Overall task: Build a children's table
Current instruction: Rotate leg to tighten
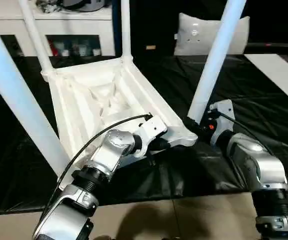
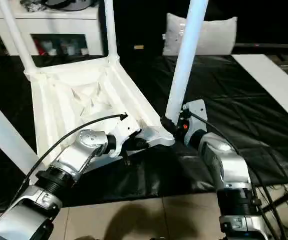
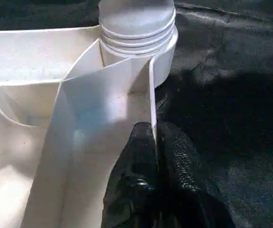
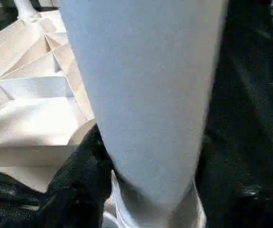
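The white tabletop (image 1: 103, 100) lies upside down and tilted on the black cloth, its ribbed underside facing me. White legs stand in its corner sockets: two at the far corners (image 1: 36, 37) (image 1: 125, 27), one at the near left (image 1: 13, 95), one at the near right (image 1: 215, 60). My left gripper (image 1: 164, 144) is shut on the tabletop's thin rim wall (image 3: 151, 95), just beside the near-right socket. My right gripper (image 1: 196, 125) is closed around the base of the near-right leg (image 4: 145, 95), with a black finger (image 4: 79, 180) against its side.
A black cloth (image 1: 264, 105) covers the work surface. Behind it stand a white cabinet with glass doors (image 1: 68, 30) and a white cushion (image 1: 194, 35). A white board (image 1: 279, 75) lies at the right. Tiled floor (image 1: 174, 220) runs along the front edge.
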